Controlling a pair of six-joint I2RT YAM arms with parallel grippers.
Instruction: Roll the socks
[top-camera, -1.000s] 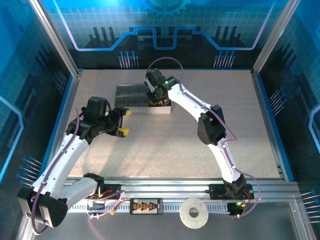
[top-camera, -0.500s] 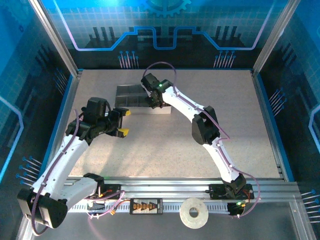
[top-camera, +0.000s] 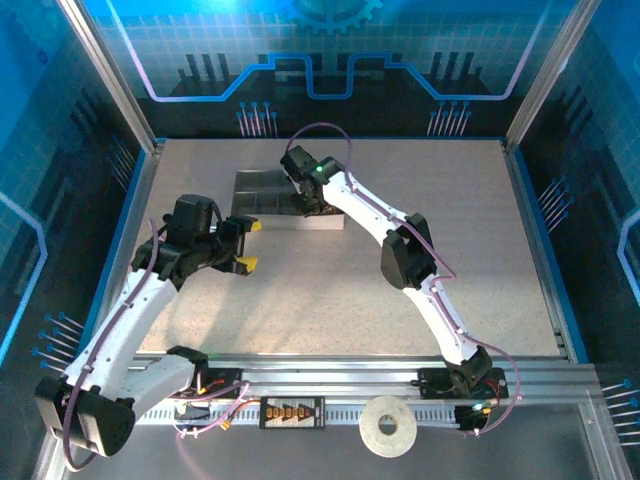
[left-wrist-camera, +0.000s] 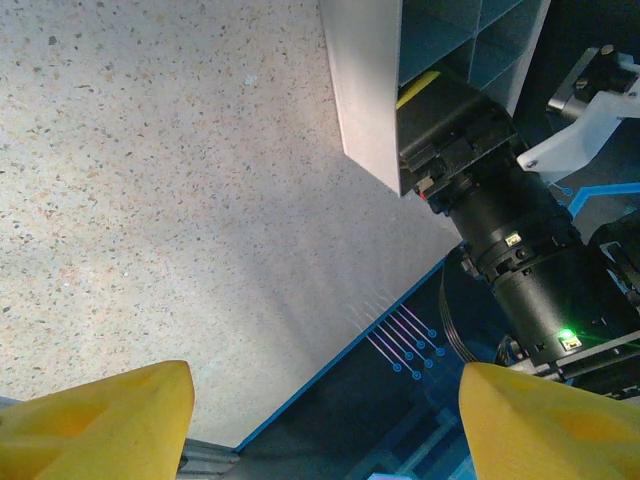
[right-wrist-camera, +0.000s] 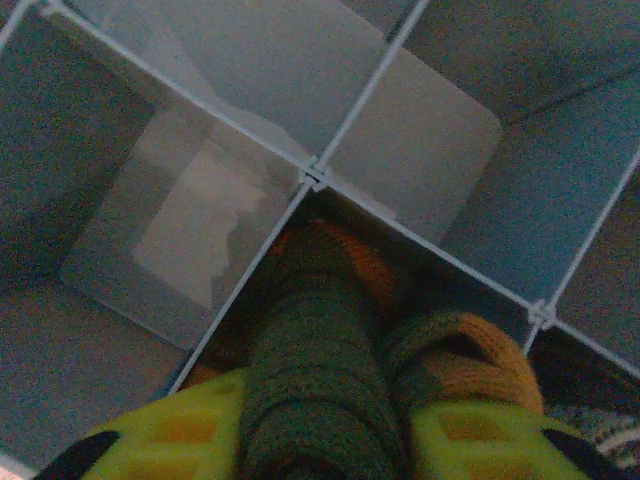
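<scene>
Right gripper (right-wrist-camera: 320, 445) over the grey divided tray (top-camera: 258, 186), at the far middle of the table (top-camera: 500, 230). In the overhead view its wrist covers the tray's right part.

Green sock (right-wrist-camera: 318, 360): sits directly between the right gripper's two yellow-green fingers (right-wrist-camera: 165, 435), inside one tray compartment, just on the near side of a crossing of the white dividers (right-wrist-camera: 314, 175). Both fingers flank the knit, apparently touching it on each side. Whether they are squeezing it or have let go: cannot tell.

Orientation: the thick olive band runs straight out from between the fingers toward the divider crossing, so its long axis follows the gripper's reach. It is bundled, not laid flat. Orange knit shows at the far end of the band and again as a hump to its right.

Count: one green bundle, two orange patches. A pale speckled scrap at the lower right edge of the wrist view is too small to identify. Two divider crossings visible.

Left gripper (top-camera: 250, 245): well apart from the tray, to its near left, over bare table (left-wrist-camera: 150, 150). Its yellow fingertips (left-wrist-camera: 100, 425) stand spread wide with nothing between them. The tray's side wall (left-wrist-camera: 365, 100) shows in its wrist view.
</scene>
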